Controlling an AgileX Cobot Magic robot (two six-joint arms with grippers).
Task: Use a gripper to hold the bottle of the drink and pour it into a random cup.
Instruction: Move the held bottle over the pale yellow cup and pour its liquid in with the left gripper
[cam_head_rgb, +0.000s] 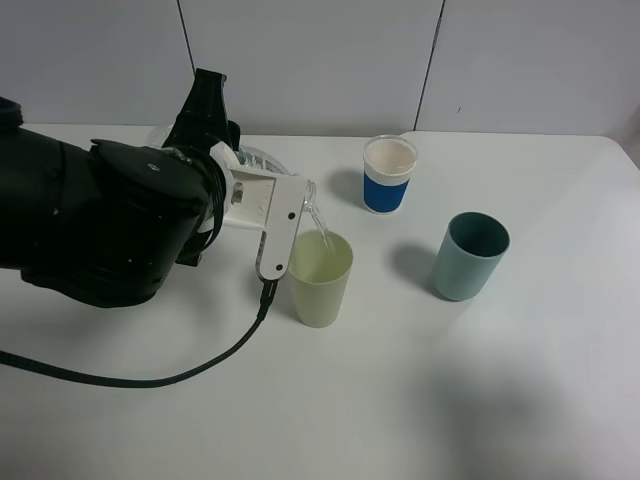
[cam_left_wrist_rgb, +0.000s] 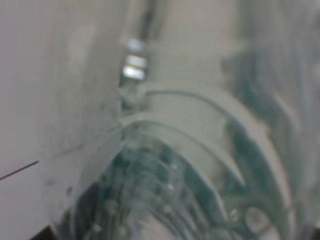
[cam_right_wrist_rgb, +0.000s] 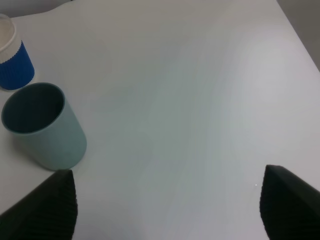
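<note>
Left gripper (cam_head_rgb: 275, 205) has its jaws clamped tight on the bottle of the drink (cam_head_rgb: 258, 158). Over on the other side, the right gripper (cam_right_wrist_rgb: 166, 170) has its jaws spread wide, two dark fingers (cam_right_wrist_rgb: 50, 207) at the edges of its wrist view with only bare surface between them.

Biggest first: a white table (cam_head_rgb: 520, 400) fills the high view, and the bulky black left arm (cam_head_rgb: 100, 220) sprawls over its left half.

Three cups stand upright out there. The teal tumbler (cam_head_rgb: 468, 262) is on the right, well apart from the action. The cup (cam_head_rgb: 320, 280), pale yellow-green, is near the middle, just beside the white jaw piece. The white cup with the blue band (cam_head_rgb: 387, 180) sits further back, between those two.

Now the bottle: it's up off the table, tipped onto its side, open neck pointing right and down, just above the cup's rim. The left wrist view is all blur, clear ribbed plastic and dark green label hard up against the lens.

A black cable (cam_head_rgb: 150, 378) trails from the white jaw piece across the table towards the left edge.

And it's pouring: a thin stream of water (cam_head_rgb: 318, 222) runs from the neck straight into the cup's mouth.
</note>
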